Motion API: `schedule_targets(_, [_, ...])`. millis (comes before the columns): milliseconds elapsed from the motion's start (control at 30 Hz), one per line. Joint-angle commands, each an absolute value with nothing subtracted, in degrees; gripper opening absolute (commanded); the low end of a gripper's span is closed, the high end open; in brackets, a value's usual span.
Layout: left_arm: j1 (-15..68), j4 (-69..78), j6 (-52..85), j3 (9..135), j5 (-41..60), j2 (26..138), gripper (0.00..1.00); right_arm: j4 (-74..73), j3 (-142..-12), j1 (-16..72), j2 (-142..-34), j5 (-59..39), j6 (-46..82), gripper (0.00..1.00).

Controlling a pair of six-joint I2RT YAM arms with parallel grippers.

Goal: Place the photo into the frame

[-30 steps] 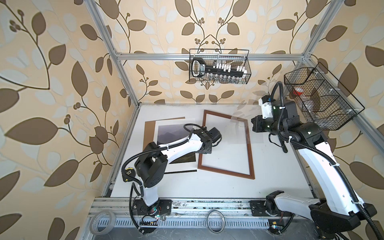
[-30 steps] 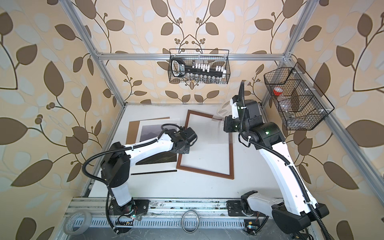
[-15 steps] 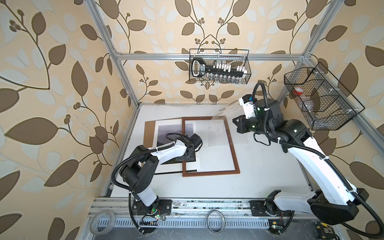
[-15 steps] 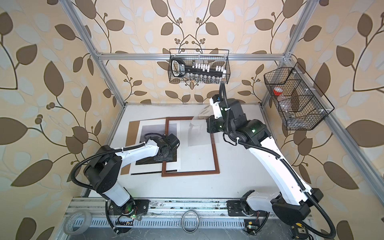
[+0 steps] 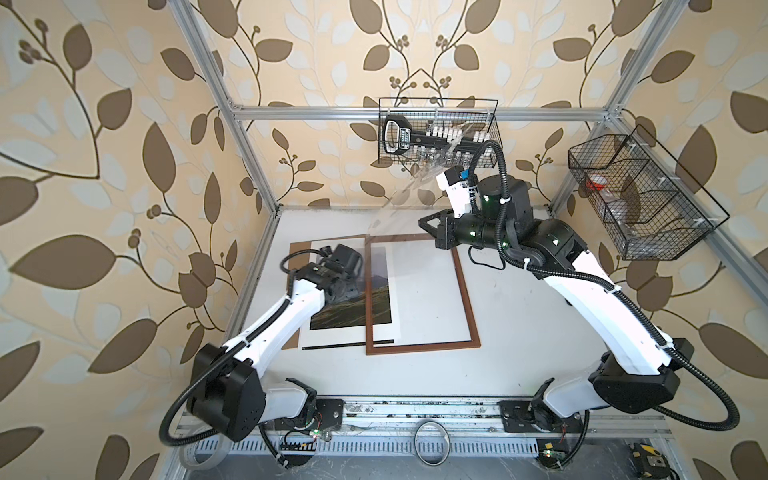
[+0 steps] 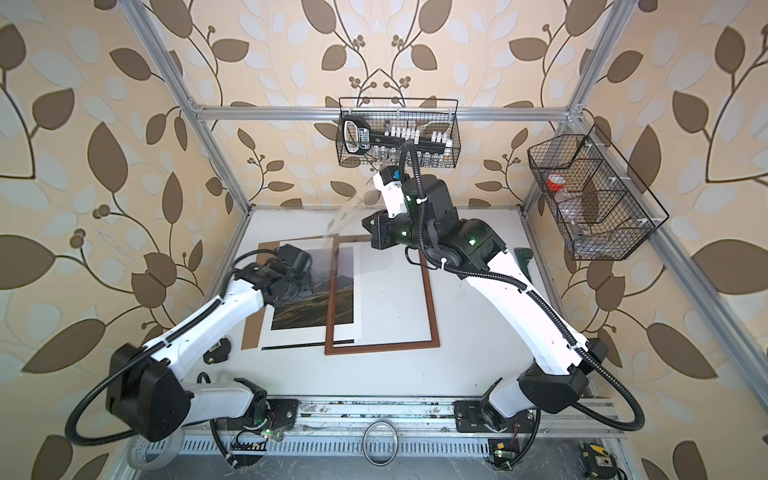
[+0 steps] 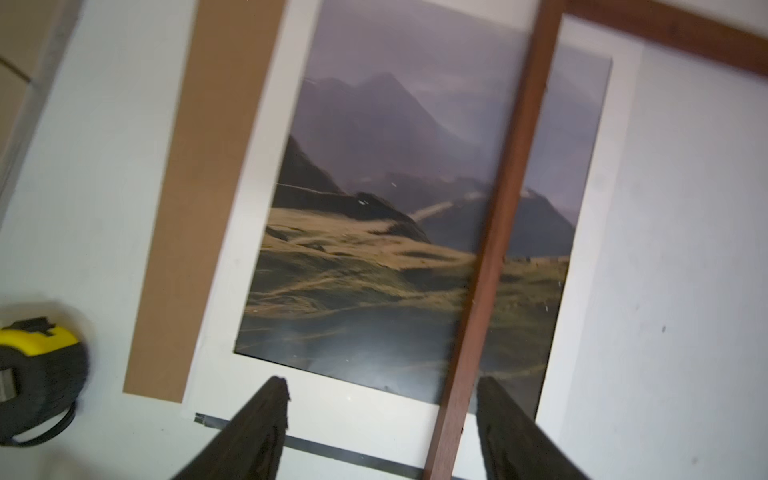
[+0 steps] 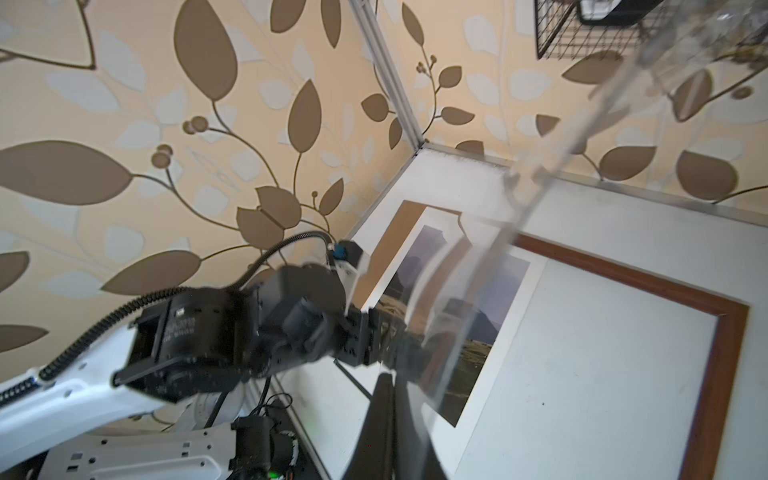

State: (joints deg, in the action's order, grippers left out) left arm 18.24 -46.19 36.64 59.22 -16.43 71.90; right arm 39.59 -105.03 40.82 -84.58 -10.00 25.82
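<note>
Left gripper (image 7: pixel 382 386) fingers (image 7: pixel 266 428) spread wide, gripping nothing. Between them, one long rail of the frame (image 7: pixel 498 208), laid across the photo (image 7: pixel 374 187). Photo flat on the table, showing through a white mat (image 7: pixel 237 266) over a brown backing board (image 7: pixel 174 208), and only a strip of it inside the frame's opening. Right gripper (image 8: pixel 401 399) clamped on a clear sheet (image 8: pixel 478 311), raised and tilted.
</note>
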Motion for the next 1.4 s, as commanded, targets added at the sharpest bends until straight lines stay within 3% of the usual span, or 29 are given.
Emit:
schedule_targets(0, [12.67,-49.84,37.04,60.64,-15.44,68.28,0.8,27.21,-92.03,38.2,-78.71,-18.11,35.65,0.0])
schedule_targets(233, [7.41,-43.24,35.8,60.59,-5.92,69.6,0.85,12.75,-55.63,29.01,-68.82,-29.8,50.09,0.0])
schedule_targets(500, [7.43,-32.87,37.97,57.16,10.55,80.21,0.88,22.47,-38.5,22.21,-70.37,-28.43,37.34,0.0])
schedule_targets(667, [7.58,-29.12,38.49,57.83,17.65,85.54,0.89,23.85,-36.27,21.8,-73.01,-27.6,34.05,0.14])
schedule_targets(867, [8.8,-30.41,34.08,58.59,15.82,88.11,0.89,18.12,-36.82,19.9,-72.6,-30.33,31.89,0.53])
schedule_targets(1000, [10.44,-28.26,34.12,58.26,15.67,91.97,0.88,13.36,-39.52,17.31,-76.53,-34.09,31.45,0.66])
schedule_targets(1367, [13.58,-27.84,33.12,59.52,16.23,98.87,0.84,8.38,-49.0,12.49,-91.74,-40.3,28.69,0.72])
